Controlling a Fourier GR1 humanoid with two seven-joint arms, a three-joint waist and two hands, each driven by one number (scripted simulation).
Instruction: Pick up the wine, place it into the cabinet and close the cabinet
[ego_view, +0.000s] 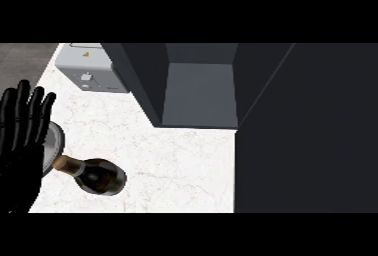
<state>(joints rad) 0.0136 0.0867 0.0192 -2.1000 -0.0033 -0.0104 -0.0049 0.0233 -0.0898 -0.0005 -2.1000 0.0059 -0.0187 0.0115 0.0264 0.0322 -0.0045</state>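
The wine bottle (96, 175), dark glass with a tan neck, stands on the white marble counter (170, 160) at the lower left, seen from above. The dark grey cabinet (199, 90) stands open at the back centre, its inside bare, and its open door (306, 130) fills the right side of the view. My left hand (22, 135) is held up at the left edge, open with straight fingers, just left of the bottle and not touching it. My right hand does not show.
A grey round plate (55, 145) lies partly hidden behind my left hand, next to the bottle's neck. A light grey appliance (88, 67) sits at the back left of the counter. The counter's left edge borders a grey floor.
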